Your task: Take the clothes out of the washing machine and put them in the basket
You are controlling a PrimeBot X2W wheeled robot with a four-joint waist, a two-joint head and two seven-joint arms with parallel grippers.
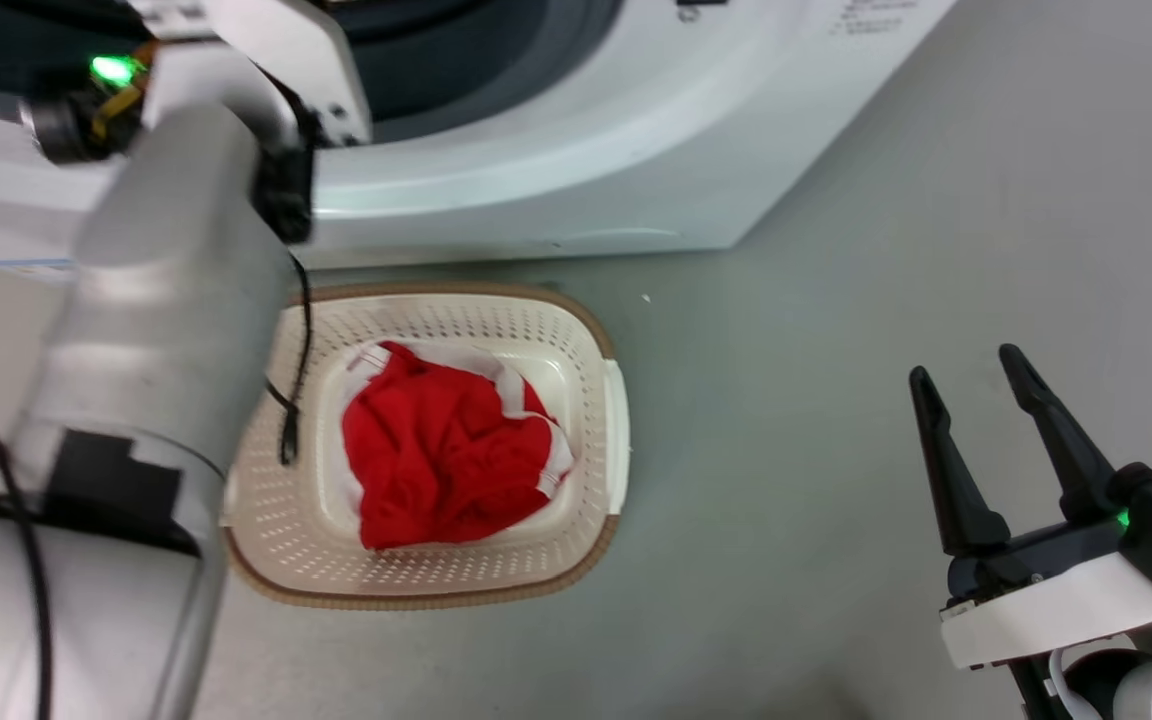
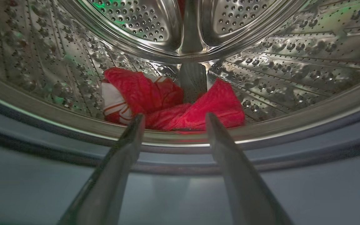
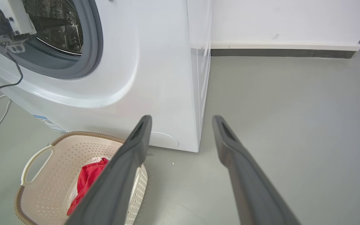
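Pointing straight into the washer [image 1: 556, 150], the left tool [image 2: 174, 116] is being held wide open, with nothing being gripped between its fingers [image 2: 230, 156]. The tips are being shown right at the steel lip of the drum [image 2: 292, 62], just above the grey door seal [image 2: 323, 147]; whether anything is being touched there can't really be told. A red bundle [image 2: 167, 100] with white trim is being cradled at the bottom of the drum, just past the fingertips, and it's being draped around the foot of a steel paddle [image 2: 193, 81].

Over in the head view, the basket [image 1: 456, 322] is being parked on the floor [image 1: 836, 450] right in front of the washer, close to its base. A crumpled red garment [image 1: 436, 460] with white edging is being held in the middle of it, well below the brown rim. The basket's left side is being covered by the pale left forearm [image 1: 166, 300], which is being stretched up toward the round door opening.

The right tool [image 1: 966, 364] is being held off to the right over bare floor, well apart from the basket, its fingers being spread open and nothing being carried. In its wrist view the basket is being seen at lower left, partly hidden behind one finger, with a bit of red fabric peeking out and the washer's white corner being shown just beyond.
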